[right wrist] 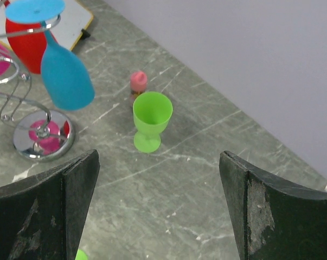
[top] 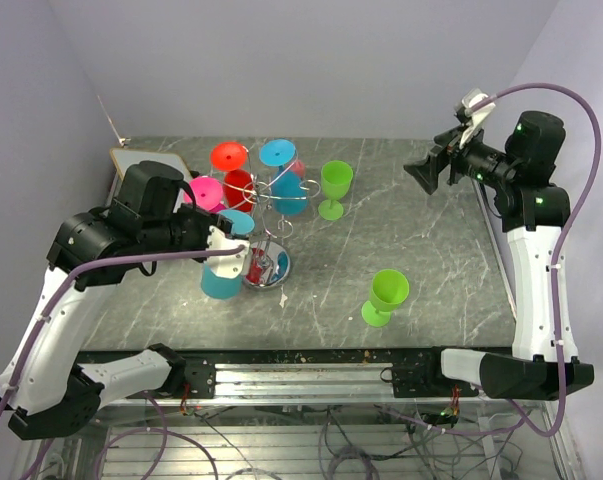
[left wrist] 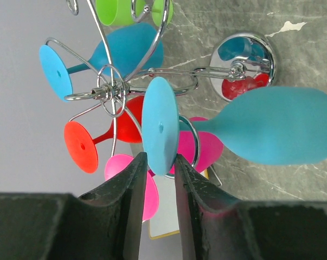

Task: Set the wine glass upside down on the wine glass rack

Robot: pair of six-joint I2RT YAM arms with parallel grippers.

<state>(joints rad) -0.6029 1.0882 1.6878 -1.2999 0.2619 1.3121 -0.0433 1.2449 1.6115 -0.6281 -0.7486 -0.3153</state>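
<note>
The wine glass point(left wrist: 271, 127) hangs inverted on the wine glass rack point(left wrist: 243, 69). Our left gripper point(left wrist: 160, 158) narrowly brackets its foot, and we cannot tell whether it grips. The right gripper point(right wrist: 158, 157) gapes wide.

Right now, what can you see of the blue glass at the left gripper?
The blue glass looks like matte, opaque plastic, with a round flat foot, a short stem and a long rounded bowl. It hangs upside down, foot uppermost, with its stem in a curled wire arm of the wine glass rack. The foot's rim sits between the fingers of the left gripper. The jaws stand slightly apart, and whether they touch it is unclear.
</note>
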